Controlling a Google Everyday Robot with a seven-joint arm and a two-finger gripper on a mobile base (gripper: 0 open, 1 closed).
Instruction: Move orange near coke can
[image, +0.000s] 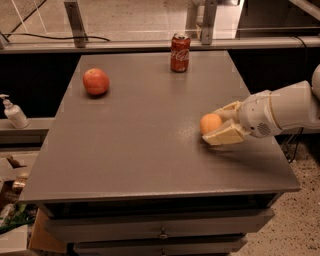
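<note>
The orange (209, 123) is at the right side of the grey table (135, 145), just at its surface; I cannot tell if it still rests there. My gripper (213, 125) reaches in from the right, and its cream fingers (226, 135) are closed on the orange from its near and far sides. The red coke can (180, 53) stands upright at the far edge of the table, well beyond the orange and a little to its left.
A reddish apple (95, 81) lies at the far left of the table. A white soap bottle (14, 113) stands on a ledge left of the table. Rails and posts run behind the far edge. Drawers sit under the table front.
</note>
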